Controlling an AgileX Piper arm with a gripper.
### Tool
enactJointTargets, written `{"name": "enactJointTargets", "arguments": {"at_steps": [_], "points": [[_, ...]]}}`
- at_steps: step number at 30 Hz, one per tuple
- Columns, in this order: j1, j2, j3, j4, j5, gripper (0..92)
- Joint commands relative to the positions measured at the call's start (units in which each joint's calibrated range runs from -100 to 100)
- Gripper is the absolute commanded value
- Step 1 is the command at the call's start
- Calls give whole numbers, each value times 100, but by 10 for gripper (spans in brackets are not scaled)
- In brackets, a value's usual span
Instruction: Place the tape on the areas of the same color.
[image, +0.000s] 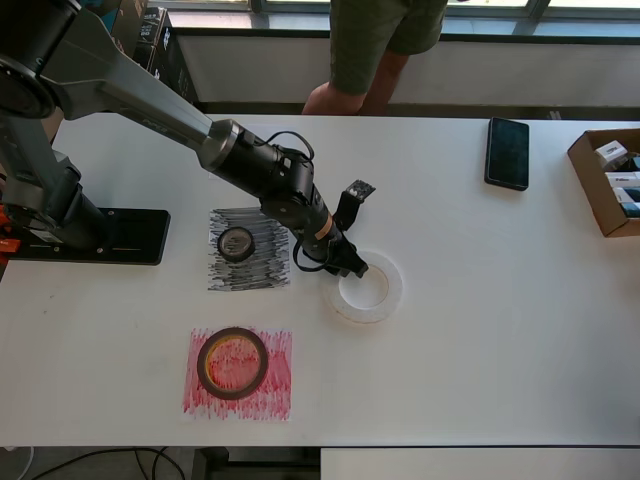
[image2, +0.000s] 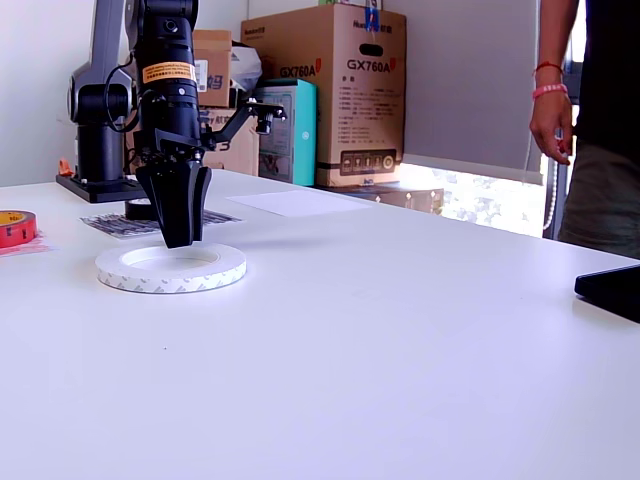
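The white tape ring (image: 370, 290) (image2: 171, 268) lies flat on the bare table, right of the black-scribbled sheet (image: 262, 262) in the overhead view. My gripper (image: 354, 267) (image2: 180, 240) points straight down at the ring's upper-left rim, with its fingers drawn close together on the band. On the black-scribbled sheet sits the small black roll (image: 236, 243). On the red-scribbled sheet (image: 275, 385) rests the red roll (image: 232, 362) (image2: 14, 227). A plain white sheet (image2: 300, 203) lies farther back in the exterior view.
A black phone (image: 507, 152) lies at the overhead view's upper right, beside an open cardboard box (image: 606, 182) at the right edge. A person (image: 375, 50) stands at the table's far side. Cardboard boxes (image2: 335, 95) stand behind the table.
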Motion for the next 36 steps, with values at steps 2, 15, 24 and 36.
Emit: {"name": "enactJointTargets", "arguments": {"at_steps": [2,15,24,36], "points": [[-33,-3,-33,35,61,119],[-80,-31,103,10,658,113],[-80,-255,103,52,675,113],[322,-1191,185,1283,789,112]]}}
